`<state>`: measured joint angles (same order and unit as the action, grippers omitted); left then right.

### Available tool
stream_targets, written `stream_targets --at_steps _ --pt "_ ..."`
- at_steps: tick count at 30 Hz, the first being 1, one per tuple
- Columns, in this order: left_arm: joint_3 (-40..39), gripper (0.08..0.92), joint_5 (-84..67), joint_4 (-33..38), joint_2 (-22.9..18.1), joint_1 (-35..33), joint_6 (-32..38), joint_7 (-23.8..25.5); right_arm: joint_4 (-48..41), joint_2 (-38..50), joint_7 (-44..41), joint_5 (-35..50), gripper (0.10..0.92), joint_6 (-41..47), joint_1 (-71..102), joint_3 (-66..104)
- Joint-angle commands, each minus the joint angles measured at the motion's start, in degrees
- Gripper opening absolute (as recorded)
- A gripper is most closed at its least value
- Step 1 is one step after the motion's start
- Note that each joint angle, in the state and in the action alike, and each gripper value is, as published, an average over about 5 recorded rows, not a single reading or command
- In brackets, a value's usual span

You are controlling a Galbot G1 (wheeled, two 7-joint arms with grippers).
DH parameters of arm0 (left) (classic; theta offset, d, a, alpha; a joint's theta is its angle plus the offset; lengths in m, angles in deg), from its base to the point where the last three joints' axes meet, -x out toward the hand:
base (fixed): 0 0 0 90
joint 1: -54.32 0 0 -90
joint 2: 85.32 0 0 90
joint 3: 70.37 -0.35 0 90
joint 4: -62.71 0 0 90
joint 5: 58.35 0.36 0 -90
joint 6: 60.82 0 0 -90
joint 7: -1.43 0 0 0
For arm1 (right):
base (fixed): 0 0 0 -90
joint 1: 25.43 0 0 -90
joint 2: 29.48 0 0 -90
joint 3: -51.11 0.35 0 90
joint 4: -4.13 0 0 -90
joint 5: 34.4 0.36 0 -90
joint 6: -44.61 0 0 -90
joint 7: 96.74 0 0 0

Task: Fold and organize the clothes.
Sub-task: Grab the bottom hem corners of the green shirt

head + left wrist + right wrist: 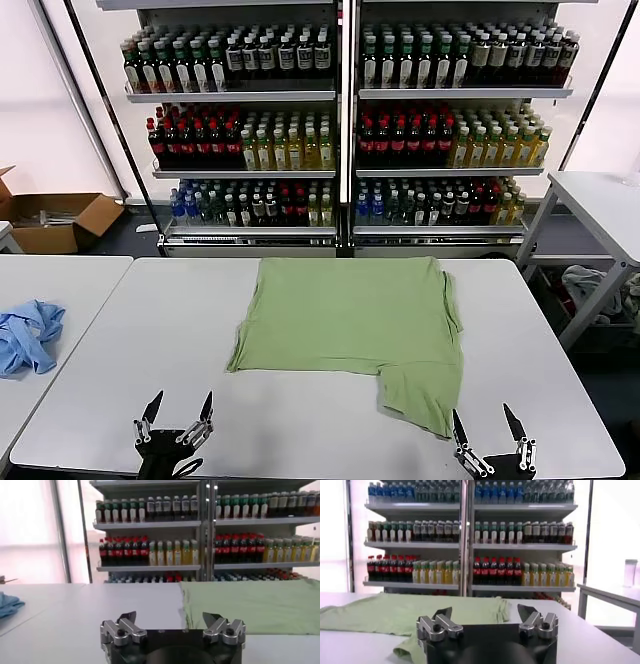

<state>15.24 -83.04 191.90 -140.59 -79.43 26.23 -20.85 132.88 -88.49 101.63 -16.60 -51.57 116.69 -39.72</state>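
1. Both grippers are hovering at the near edge of the white table (120, 330), each with its two fingers spread apart and holding nothing: the left gripper (179, 410) near left, the right gripper (490, 420) near right.
2. One light green T-shirt (350, 315) is lying flat on the table, centred and reaching toward the far edge; it is showing plain green, with no print visible. One sleeve part is sticking out toward the near right, ending just beside the right gripper.
3. From the left wrist view, the left gripper (170, 622) is sitting apart from the shirt's (250, 605) left edge. From the right wrist view, the right gripper (487, 617) is sitting just near of the shirt (410, 612).
4. One light blue garment (25, 335) is lying bunched on a second table at far left, well apart from the shirt.
5. Two shelving units (345, 120) are standing side by side beyond the table, each carrying three visible rows of bottles.
6. One open cardboard box (55, 220) is sitting on the floor at far left.
7. One more table (600, 200) is standing at far right.
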Motion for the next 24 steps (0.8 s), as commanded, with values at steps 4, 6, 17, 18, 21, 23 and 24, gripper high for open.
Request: stream_targets --at_steps 4,6,17,18,21,23,24 --pt "0.9 0.823 -7.2 6.9 1.0 4.7 -20.4 0.2 7.5 1.7 3.9 3.7 0.823 18.9 -1.0 0.2" --pt "1.4 0.823 -10.2 7.1 1.5 6.1 -25.8 0.1 9.2 1.9 4.9 8.9 0.823 25.0 -2.9 0.0" --pt "0.4 0.823 -15.2 2.3 3.1 12.5 -30.1 3.1 9.1 0.7 8.8 16.1 0.823 39.3 -10.3 -3.9" --pt "-0.1 0.823 -15.5 1.4 3.0 13.6 -30.1 3.5 8.7 0.5 8.8 16.0 0.823 39.3 -10.5 -4.0" --pt "-2.4 0.823 -16.0 -1.3 2.7 17.3 -30.1 5.1 7.9 0.0 8.8 16.0 0.823 39.3 -10.7 -3.9" --pt "-4.0 0.823 -16.1 -3.2 2.2 19.9 -30.1 5.7 7.7 -0.4 8.7 16.0 0.823 39.3 -10.6 -3.9" --pt "-4.7 0.823 -16.1 -4.3 2.0 21.0 -30.1 5.7 7.6 -0.5 8.7 16.0 0.823 39.3 -10.5 -3.8"
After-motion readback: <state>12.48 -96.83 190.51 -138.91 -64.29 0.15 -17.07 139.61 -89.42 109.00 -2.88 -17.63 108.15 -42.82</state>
